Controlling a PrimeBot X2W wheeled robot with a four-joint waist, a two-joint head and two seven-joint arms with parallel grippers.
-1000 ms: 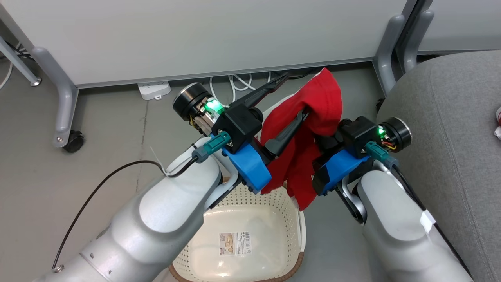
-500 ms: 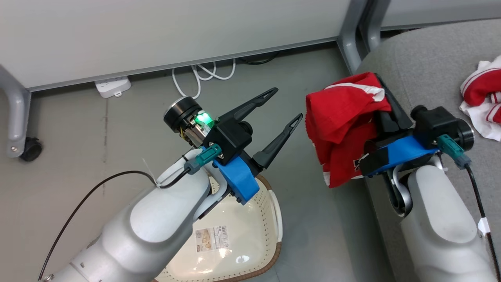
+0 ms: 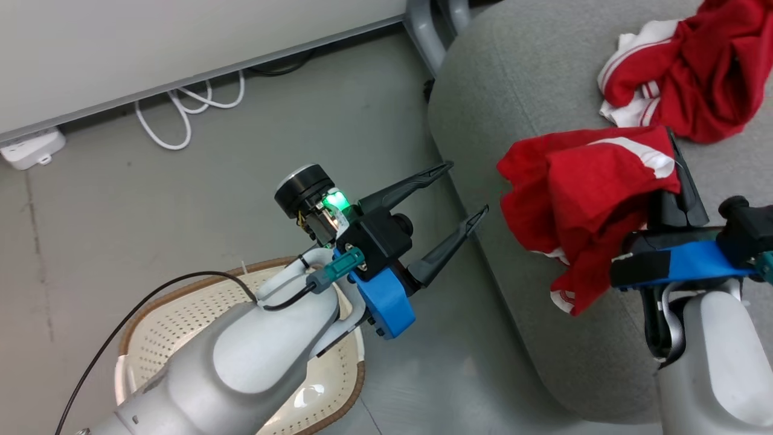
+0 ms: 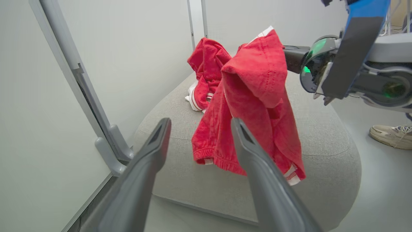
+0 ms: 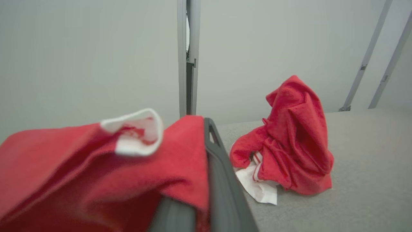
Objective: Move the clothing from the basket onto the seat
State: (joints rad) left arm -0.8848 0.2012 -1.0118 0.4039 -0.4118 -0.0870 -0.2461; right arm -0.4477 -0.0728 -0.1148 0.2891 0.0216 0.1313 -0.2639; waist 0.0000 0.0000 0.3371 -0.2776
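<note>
Right gripper point(image 3: 673, 142): fingers pressing together, pinching the held garment point(image 3: 580, 193), which is draping over them and hanging above the seat point(image 3: 513, 90) edge.
Left gripper point(image 3: 467, 187): fingers standing spread, gripping nothing, hovering beside the seat.
Other garment point(image 3: 694, 90): lying crumpled on the seat, beyond the held garment.
Basket point(image 3: 157, 338): sitting under the left arm.

The hanging red garment point(image 3: 580, 199) has come clear of the left gripper point(image 3: 468, 187); the right gripper point(image 3: 675, 151) alone has carried it from above the basket point(image 3: 175, 326) to over the edge of the seat point(image 3: 531, 72). The head view has swung right, bringing most of the other garment point(image 3: 694, 78) into sight
</note>
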